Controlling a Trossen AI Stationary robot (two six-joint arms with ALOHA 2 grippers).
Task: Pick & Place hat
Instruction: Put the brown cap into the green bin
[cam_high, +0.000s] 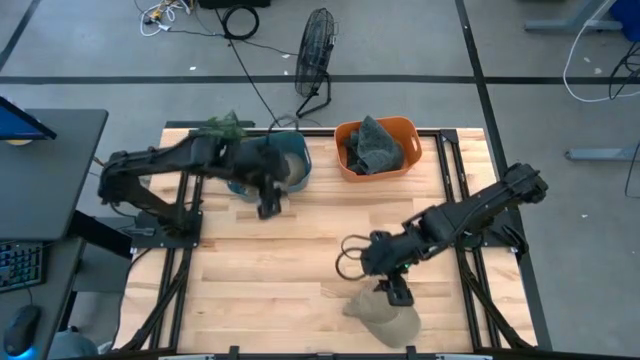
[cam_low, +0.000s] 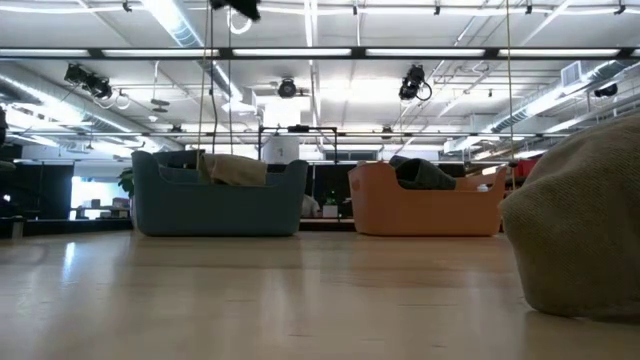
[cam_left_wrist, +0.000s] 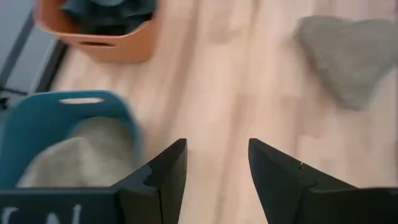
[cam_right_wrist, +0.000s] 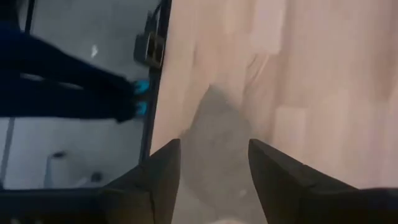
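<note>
A tan hat lies flat on the wooden table near its near edge; the low view shows it at the right. My right gripper stands open well above the hat's far end, fingers pointing down, with the hat showing between them. I see no touch. My left gripper is open over bare table, just on the near side of the blue bin, which holds another tan hat.
An orange bin at the far edge holds a dark grey hat, next to the blue bin. Bare wood lies between the two arms. A person's legs stand on the floor beyond the table's near edge. A fan stands behind the table.
</note>
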